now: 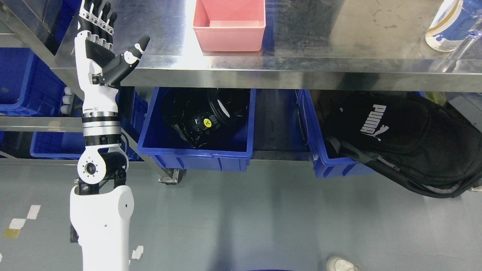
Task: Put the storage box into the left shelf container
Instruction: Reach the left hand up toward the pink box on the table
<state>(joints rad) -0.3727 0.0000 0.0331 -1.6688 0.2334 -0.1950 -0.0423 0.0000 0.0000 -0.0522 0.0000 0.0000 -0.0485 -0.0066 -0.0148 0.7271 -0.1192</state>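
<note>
A pink storage box (229, 27) stands on the steel shelf top (320, 45), near its front edge, open side up. My left hand (107, 35) is raised at the shelf's left corner, well left of the box, fingers spread and holding nothing. Below the shelf, a blue container (196, 150) sits left of centre with black parts inside it. My right arm does not show.
A second blue container (331, 165) on the lower right holds a black backpack (406, 139) that hangs over its edge. More blue bins (22, 82) sit at the far left. A bottle (450, 24) lies at the shelf's top right. A person's shoe (340, 264) shows at the bottom edge.
</note>
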